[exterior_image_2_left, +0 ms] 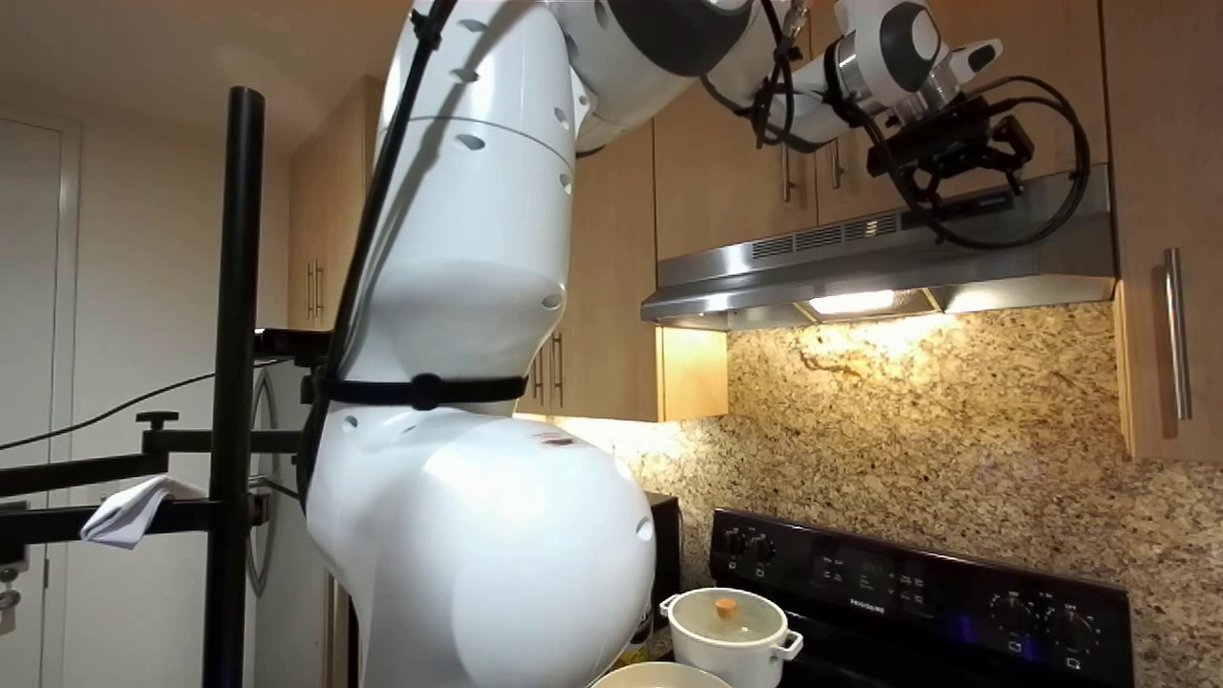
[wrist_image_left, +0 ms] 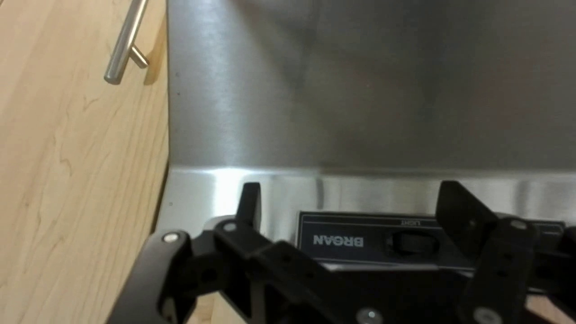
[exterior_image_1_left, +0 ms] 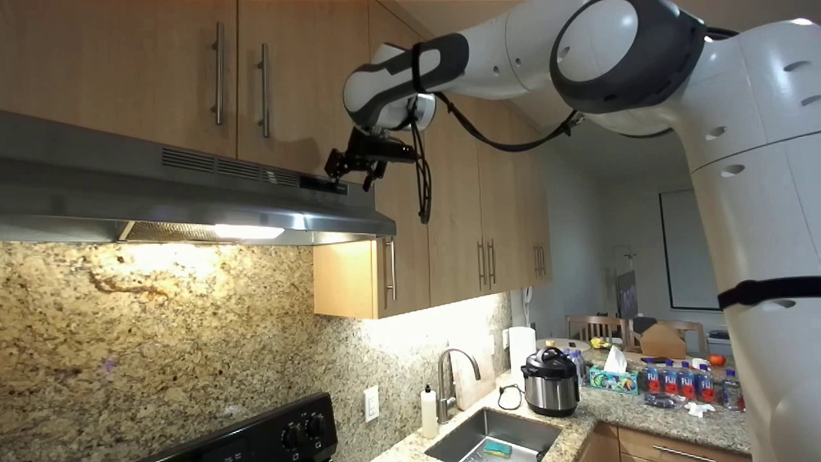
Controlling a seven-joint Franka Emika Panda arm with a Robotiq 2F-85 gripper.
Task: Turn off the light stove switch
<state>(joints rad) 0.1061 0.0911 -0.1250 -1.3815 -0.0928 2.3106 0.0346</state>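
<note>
In the wrist view, you can see your black metal gripper, its jaws spread wide apart. Between them in this view is the thing of your task: the small black light switch, closer to the jaw on the view's right side. The switch sits in a long black control panel with the letters BROAN, upside down here, on the brushed-steel hood. Whether a jaw touches the switch, I cannot tell you.

In an exterior view, your thick white robot arm reaches toward the hood, and the gripper is close before the control panel. The white rectangular lamp under the hood is lit. Lower, the speckled granite table carries a round black-and-steel cooker near its inner corner; behind the table's front edge stand clear plastic bottles with blue caps.

In an exterior view, the lamp is lit too, and a round white pot with a lid stands near the black stove panel with knobs.
</note>
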